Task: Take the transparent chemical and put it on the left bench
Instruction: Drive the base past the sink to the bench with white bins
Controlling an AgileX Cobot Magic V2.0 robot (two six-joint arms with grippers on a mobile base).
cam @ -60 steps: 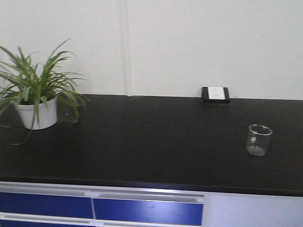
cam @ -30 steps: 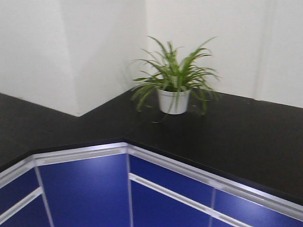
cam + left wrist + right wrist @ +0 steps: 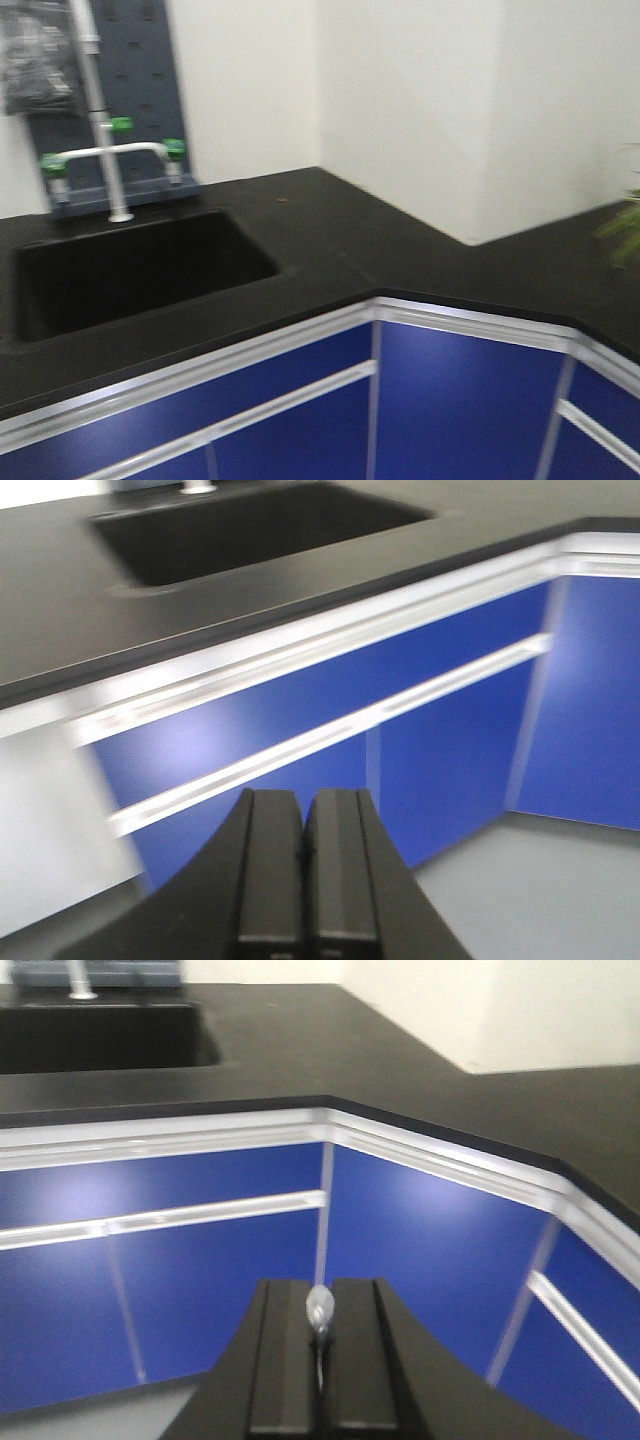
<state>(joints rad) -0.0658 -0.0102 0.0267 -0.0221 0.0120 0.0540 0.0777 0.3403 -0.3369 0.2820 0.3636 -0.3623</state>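
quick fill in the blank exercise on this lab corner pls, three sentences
The white metal tap with ___ knobs stands behind the black rectangular sink.
The flat cabinet doors under the matte black worktop are ___.
The left gripper has its black fingers ___.
Missing: green; blue; shut.

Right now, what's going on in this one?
Neither arm is working at a bench. The left gripper is shut with nothing in it, held in front of the blue cabinets. The right gripper is shut on a small clear bulb-tipped thing, seemingly a dropper. The front view shows a sink with a faucet set in a black worktop. No beaker is in view.
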